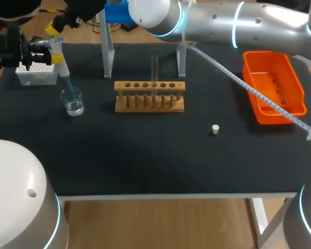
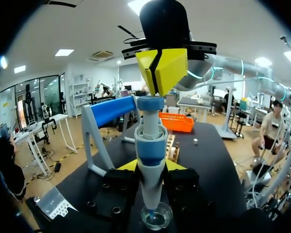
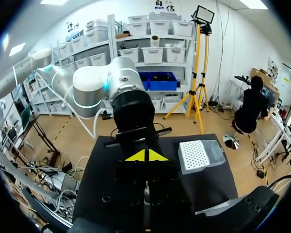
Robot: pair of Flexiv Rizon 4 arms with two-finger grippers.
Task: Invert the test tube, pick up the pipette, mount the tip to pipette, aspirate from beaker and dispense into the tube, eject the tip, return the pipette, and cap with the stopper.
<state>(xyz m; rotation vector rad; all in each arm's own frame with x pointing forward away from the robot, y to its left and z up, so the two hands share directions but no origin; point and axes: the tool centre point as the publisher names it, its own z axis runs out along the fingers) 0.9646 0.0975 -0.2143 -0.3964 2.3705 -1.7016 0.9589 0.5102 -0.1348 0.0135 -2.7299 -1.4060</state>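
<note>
**Layout, read from the wooden test-tube rack at mid-table.** Your clear glass test tube stands upright in one of the rack's holes. Well off to the rack's left-arm side sits the small clear glass beaker, with a little clear liquid in it. The blue-and-white plastic pipette stands upright over the beaker, its lower end inside it.

Your left gripper is clamped on the pipette's barrel — one yellow fingertip on each side. Your right gripper, on the arm that crosses behind the rack, has its two yellow tips pressed together with nothing between them. They touch the top of the pipette's blue plunger button.

Beyond the beaker, farther from the rack, lies the white perforated tip box. The small white stopper lies on the black table in front of the rack, toward the right-arm side and apart from it. Farther to that side sits the orange plastic tray. Just behind the rack stands the white-legged pipette stand.
</note>
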